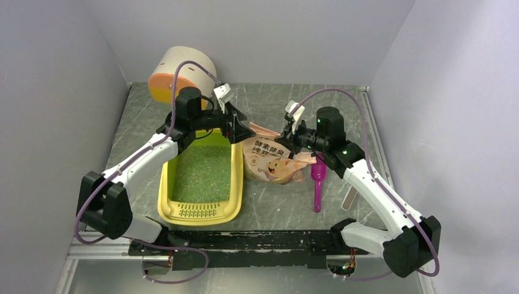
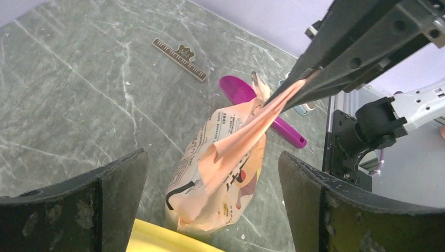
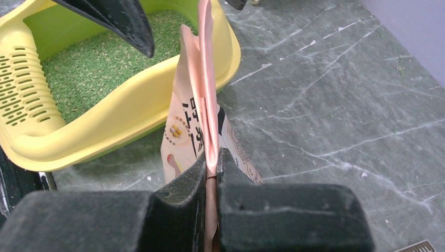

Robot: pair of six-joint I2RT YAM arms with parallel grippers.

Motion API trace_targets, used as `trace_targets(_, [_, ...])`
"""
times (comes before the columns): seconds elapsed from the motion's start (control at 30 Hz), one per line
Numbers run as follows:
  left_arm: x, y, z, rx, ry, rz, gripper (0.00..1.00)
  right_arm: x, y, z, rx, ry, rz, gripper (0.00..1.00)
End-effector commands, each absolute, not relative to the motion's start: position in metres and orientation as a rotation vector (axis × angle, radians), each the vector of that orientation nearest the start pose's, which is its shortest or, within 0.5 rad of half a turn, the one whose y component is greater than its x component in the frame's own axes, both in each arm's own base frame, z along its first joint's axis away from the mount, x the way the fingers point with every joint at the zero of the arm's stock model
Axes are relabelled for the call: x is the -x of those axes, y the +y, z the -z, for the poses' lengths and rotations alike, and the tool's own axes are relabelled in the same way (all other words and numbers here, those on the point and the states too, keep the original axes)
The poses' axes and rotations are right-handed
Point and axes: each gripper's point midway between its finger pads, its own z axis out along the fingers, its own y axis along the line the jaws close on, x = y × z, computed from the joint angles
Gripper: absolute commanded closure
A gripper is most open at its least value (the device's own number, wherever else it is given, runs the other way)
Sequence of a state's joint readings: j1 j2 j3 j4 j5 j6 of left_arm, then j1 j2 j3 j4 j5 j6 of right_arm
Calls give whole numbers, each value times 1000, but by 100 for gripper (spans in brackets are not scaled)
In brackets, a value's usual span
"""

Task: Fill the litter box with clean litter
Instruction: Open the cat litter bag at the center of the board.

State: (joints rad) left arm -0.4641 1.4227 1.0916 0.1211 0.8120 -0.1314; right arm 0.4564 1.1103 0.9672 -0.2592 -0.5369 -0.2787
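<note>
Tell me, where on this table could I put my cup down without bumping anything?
The near strip of table between the litter box and the scoop, in front of the bag, is bare. So is the far stretch between the white cylinder and the right arm. Crowded: the middle, with left gripper and right gripper at the bag.

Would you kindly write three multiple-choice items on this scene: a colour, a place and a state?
1. The litter in the litter box is: A green; B white; C grey.
2. The magenta scoop lies: A on the table beside the bag; B in the litter box; C inside the bag.
3. The right gripper is: A wide open; B shut on the scoop; C shut on the bag.
Answers: A, green granules show; A, it rests on the table; C, its fingers pinch the bag.
</note>
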Motion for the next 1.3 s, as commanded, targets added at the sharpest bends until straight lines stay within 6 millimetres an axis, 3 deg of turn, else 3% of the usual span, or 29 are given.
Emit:
trace_targets(0.0, [-323, -297, -279, -860, 1655, 1098, 3, -282, 231, -274, 1035, 1543, -631, 100])
trace_targets(0.17, [-316, -290, -286, -821, 1584, 1080, 3, -282, 234, -276, 1068, 1494, -623, 100])
trace_targets(0.27, [-317, -291, -272, -772, 1618, 1112, 3, -280, 235, -278, 1089, 1453, -617, 100])
trace_targets(0.43, [-299, -314, -247, -979, 1672, 1343, 18, -281, 237, -280, 1113, 1418, -603, 100])
trace_targets(0.6, [-291, -325, -243, -1061, 1619, 1318, 17, -282, 238, -283, 1129, 1398, -596, 100])
trace_targets(0.67, [-291, -327, -240, -1072, 1632, 1322, 21, -283, 237, -284, 1124, 1400, -595, 100])
trace_targets(0.93, [-298, -339, -246, -1058, 1631, 1298, 45, -276, 240, -299, 1080, 1407, -654, 98])
trace_targets(1.07, [-301, -337, -250, -1042, 1633, 1236, 66, -271, 239, -311, 1058, 1408, -677, 97])
trace_targets(1.17, [-301, -334, -249, -1041, 1625, 1210, 92, -267, 236, -320, 1017, 1417, -693, 96])
trace_targets(1.27, [-300, -332, -249, -1066, 1612, 1186, 95, -271, 229, -328, 913, 1468, -684, 89])
